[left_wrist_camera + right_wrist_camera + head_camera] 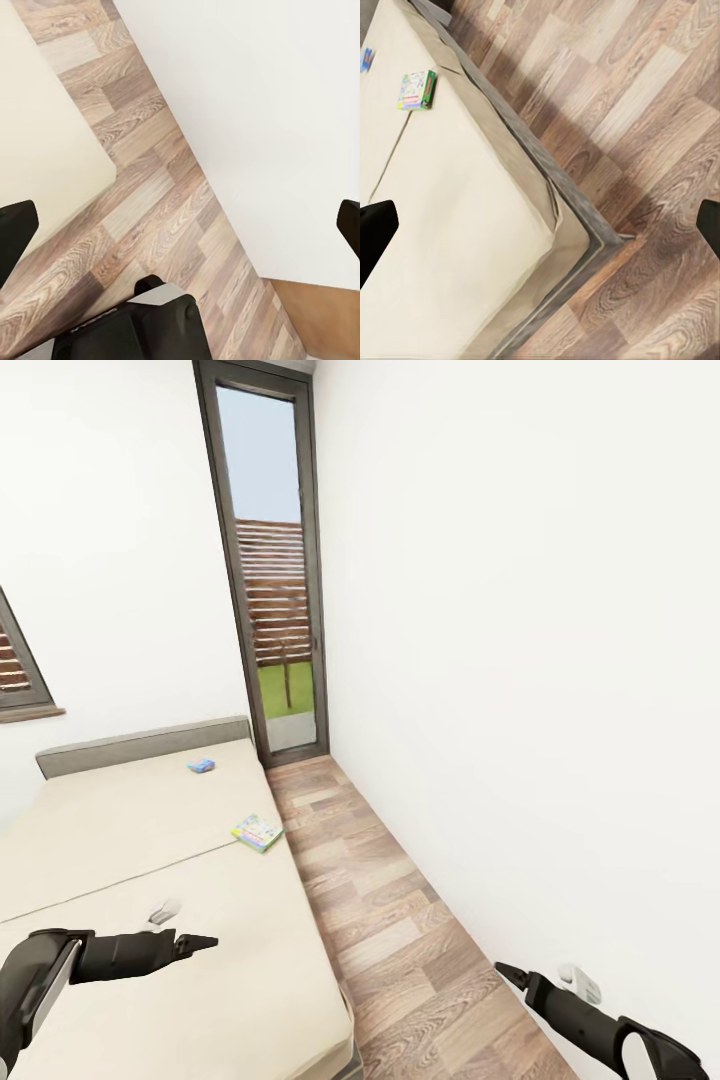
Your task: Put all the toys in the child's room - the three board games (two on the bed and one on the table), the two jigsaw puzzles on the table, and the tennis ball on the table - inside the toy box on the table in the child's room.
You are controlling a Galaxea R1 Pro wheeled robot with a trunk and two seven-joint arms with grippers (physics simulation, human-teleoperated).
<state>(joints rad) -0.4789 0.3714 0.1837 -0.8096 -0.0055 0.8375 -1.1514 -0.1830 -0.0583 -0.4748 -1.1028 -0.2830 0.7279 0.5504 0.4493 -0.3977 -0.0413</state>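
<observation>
The left gripper (205,941) extends over the near half of the bed (130,830), above the cream mattress. In the left wrist view its two fingertips (16,229) stand at opposite margins, spread wide apart with nothing between them; below them lie a mattress corner, the wood-plank floor (150,202) and the white wall.

Two board games lie on the bed. The smaller blue box (201,765) rests near the head edge, just in front of the grey headboard (140,745). The yellow-red-green box (257,831) lies flat at the mattress's right edge (just beyond the middle seam), well apart from the blue one. The right wrist view shows the same box (417,89) with its green side wall facing the bed's edge.

A tall glazed door (270,560) stands in the far corner.

The right gripper (508,972) hangs over the floor (400,920) near the right-hand wall. Its fingertips (375,232) are likewise spread wide, holding nothing, above the bed's foot corner (585,225).
</observation>
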